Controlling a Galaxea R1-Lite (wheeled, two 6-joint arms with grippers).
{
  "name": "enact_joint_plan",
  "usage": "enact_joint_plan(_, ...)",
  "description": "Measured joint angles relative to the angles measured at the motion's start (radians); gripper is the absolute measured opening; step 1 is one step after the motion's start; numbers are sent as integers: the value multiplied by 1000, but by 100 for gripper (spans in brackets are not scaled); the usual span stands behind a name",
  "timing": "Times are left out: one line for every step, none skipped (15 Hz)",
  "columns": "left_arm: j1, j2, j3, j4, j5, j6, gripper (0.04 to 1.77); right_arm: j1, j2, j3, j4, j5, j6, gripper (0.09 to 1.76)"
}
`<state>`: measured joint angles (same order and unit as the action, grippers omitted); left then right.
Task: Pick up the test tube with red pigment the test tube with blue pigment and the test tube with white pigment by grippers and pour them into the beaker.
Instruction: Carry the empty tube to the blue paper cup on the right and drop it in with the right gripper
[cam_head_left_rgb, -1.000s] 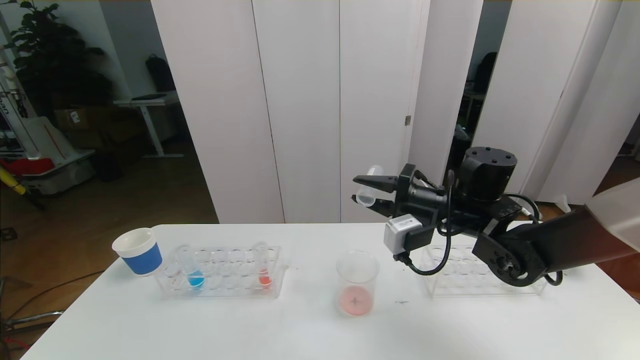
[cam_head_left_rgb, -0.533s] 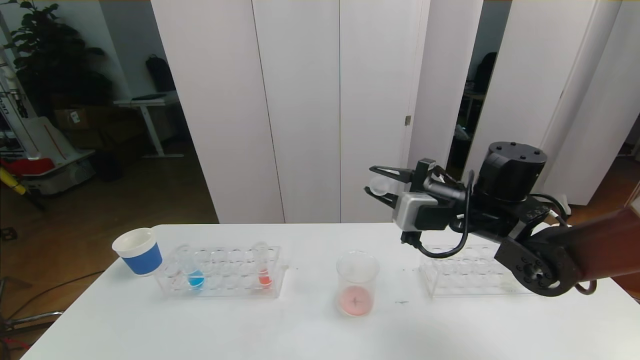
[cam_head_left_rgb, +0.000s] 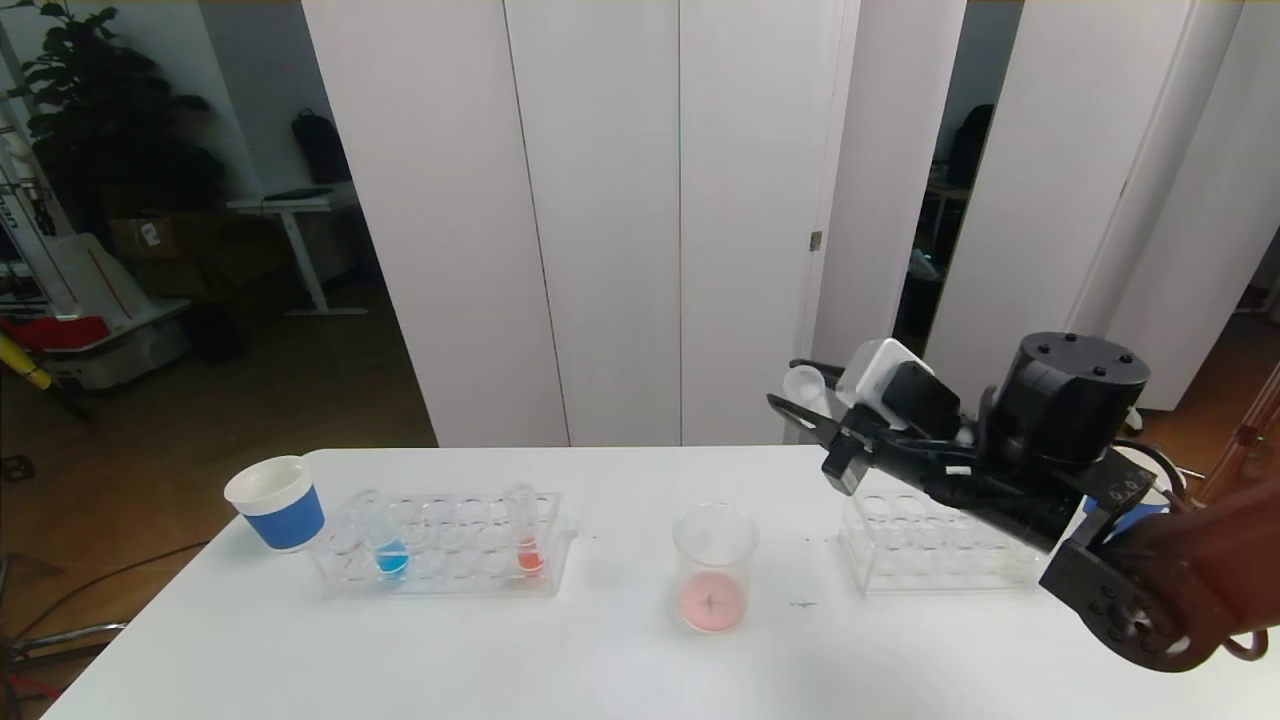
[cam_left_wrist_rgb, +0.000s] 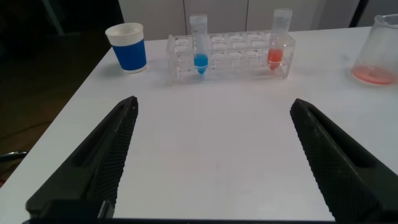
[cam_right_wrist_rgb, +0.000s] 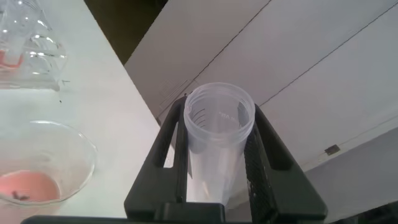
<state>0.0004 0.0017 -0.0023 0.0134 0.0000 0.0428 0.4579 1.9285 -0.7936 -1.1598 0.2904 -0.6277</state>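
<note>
**Emptied tube to be racked on the right**

Clear and seemingly empty, 1 test tube (cam_right_wrist_rgb: 219, 143) is clamped in the right gripper (cam_head_left_rgb: 812, 398) above the right rack (cam_head_left_rgb: 935, 548). Pink pigment lies in the beaker (cam_head_left_rgb: 713, 566) at centre. A careful lowering into a free hole is judged next. The test tube with blue pigment (cam_head_left_rgb: 385, 540) waits in the left rack (cam_head_left_rgb: 445, 545); the left gripper (cam_left_wrist_rgb: 214, 162) is held wide, near the table's left.

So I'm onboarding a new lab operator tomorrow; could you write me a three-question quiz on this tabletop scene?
1. True or false: the beaker already holds pinkish-red pigment.
2. What is the right hand gripping above the table?
A. the blue-banded cup
B. an empty-looking clear tube
C. the beaker
3. Fill in: in the left rack, the test tube with blue pigment stands nearer the ____ than the orange-red tube does.

Key: 1 true. 2 B, the clear tube. 3 blue-banded cup. The left hand is open, low over the table.
</note>
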Motion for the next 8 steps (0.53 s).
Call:
enact_joint_plan(0,0,0,0,0,0,175,4,-1,13,-12,-18,86,60)
enact_joint_plan(0,0,0,0,0,0,175,9,-3,17,-18,-47,164,60)
enact_joint_plan(0,0,0,0,0,0,175,14,-3,18,-19,-76,235,60)
enact_joint_plan(0,0,0,0,0,0,175,21,-5,18,-22,-107,318,60)
enact_joint_plan(0,0,0,0,0,0,175,26,-6,13,-22,-132,398,60)
enact_joint_plan(0,0,0,0,0,0,175,27,-7,3,-22,-148,456,60)
enact_joint_plan(0,0,0,0,0,0,175,28,-8,-10,-21,-171,511,60)
enact_joint_plan(0,0,0,0,0,0,175,27,-10,-22,-20,-198,549,60)
